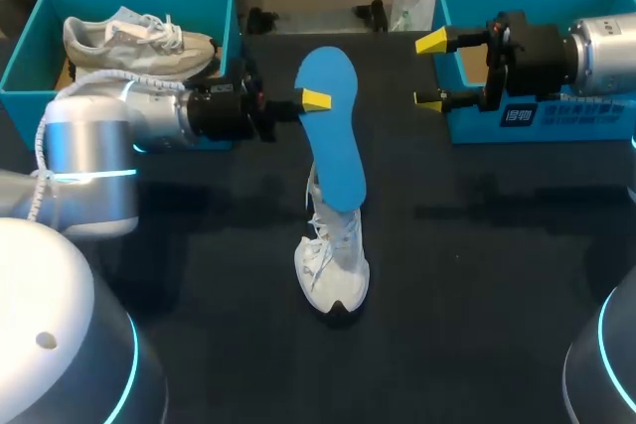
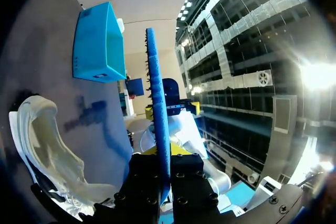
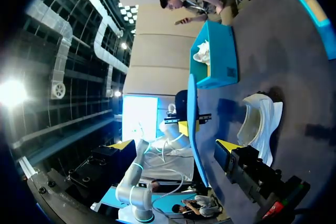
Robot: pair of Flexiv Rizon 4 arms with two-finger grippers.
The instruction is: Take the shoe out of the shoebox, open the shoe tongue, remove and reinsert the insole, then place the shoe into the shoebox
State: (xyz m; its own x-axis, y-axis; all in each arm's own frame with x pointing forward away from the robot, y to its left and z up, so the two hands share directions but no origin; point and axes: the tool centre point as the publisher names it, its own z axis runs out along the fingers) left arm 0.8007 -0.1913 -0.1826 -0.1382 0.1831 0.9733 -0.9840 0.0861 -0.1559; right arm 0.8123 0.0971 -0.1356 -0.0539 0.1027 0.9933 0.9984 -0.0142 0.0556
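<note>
A white mesh shoe (image 1: 333,267) sits mid-way across the dark counter (image 1: 497,275). Above it rises a flat, smooth blue insole (image 1: 333,136), pinched at its edge by the left end effector (image 1: 316,99). Farther back, the right end effector (image 1: 430,71) hangs spread beside a blue shoebox (image 1: 556,128).

Table (image 1: 477,285): dark, matte top.
Item 1: white shoe (image 1: 336,265), resting on the top near the middle, well apart from both boxes.
Item 2: left shoebox (image 1: 30,57), bright blue, open, at the far left corner.
Item 3: right shoebox (image 1: 537,131), bright blue, open, at the far right side, its short end facing the middle.
</note>
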